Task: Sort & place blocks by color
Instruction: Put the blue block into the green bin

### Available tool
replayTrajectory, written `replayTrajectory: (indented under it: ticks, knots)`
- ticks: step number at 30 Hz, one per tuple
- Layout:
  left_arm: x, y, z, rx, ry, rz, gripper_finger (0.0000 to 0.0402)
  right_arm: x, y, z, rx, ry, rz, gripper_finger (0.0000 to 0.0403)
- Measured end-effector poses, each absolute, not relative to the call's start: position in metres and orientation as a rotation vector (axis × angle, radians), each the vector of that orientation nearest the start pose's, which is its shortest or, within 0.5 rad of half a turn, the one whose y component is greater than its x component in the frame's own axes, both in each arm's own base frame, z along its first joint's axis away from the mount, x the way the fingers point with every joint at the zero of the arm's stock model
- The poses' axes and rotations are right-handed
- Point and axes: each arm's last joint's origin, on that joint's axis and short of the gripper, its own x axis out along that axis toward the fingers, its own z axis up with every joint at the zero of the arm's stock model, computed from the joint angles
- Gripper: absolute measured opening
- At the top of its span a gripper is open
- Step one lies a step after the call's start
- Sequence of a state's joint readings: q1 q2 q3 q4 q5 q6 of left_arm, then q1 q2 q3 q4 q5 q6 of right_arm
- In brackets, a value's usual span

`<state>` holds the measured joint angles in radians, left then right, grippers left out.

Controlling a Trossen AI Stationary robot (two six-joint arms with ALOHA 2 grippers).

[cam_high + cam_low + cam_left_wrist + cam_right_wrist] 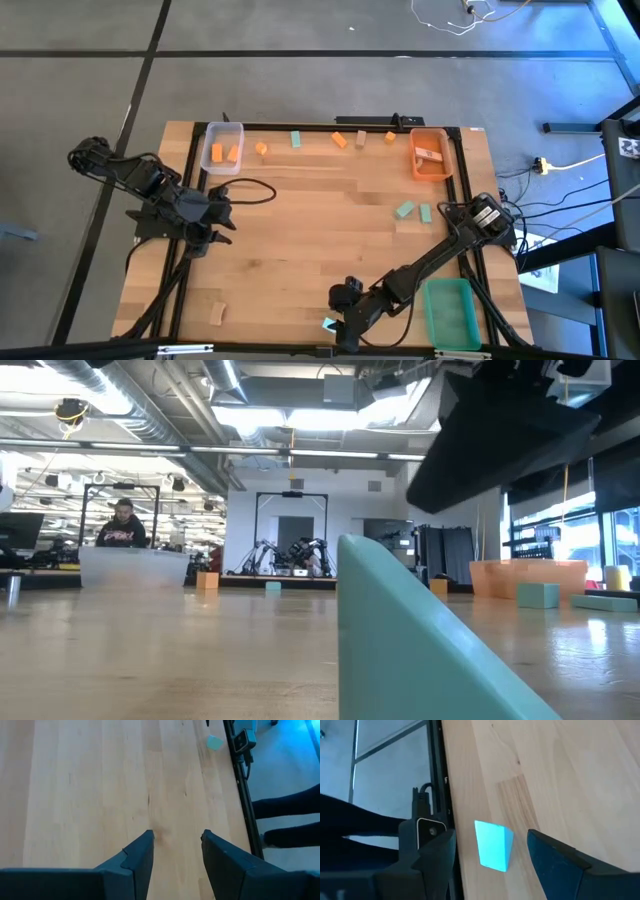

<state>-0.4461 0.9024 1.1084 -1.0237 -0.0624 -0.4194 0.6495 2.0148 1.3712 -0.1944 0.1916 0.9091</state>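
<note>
A pale wooden desk [320, 240] fills the high view, with a workshop room and a seated person behind it in the low view. The right gripper [490, 857] hangs at the desk's near edge, close to its middle, its fingers spread wide around a teal block [493, 845] without touching it. The block looks light, rigid and smooth-faced, likely to skid on the varnished wood, so a square pinch on two flat opposite faces seems best.

The left gripper [177, 852] waits over bare wood near the left edge, fingers apart and empty.

Only the high view shows the spread of blocks: several along the far edge, two teal blocks [413, 211] towards the right edge, a wooden block [217, 313] near the near left corner, plus the clear bin [223, 146], orange bin [430, 154] and green bin [450, 312]. The right wrist view alone shows the gaps beside the block, while the low view shows it standing huge in front of the lens.
</note>
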Motion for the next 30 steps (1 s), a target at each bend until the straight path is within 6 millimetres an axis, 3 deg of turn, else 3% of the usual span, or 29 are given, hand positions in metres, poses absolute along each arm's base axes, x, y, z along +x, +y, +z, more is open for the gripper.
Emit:
replayTrajectory:
  ticks: [30]
  knots:
    - [0.1371,-0.0605,0.3492,-0.167,0.824,-0.097,0.0153,0.3447,0.259,0.1682,0.516,0.857,0.005,0.0246]
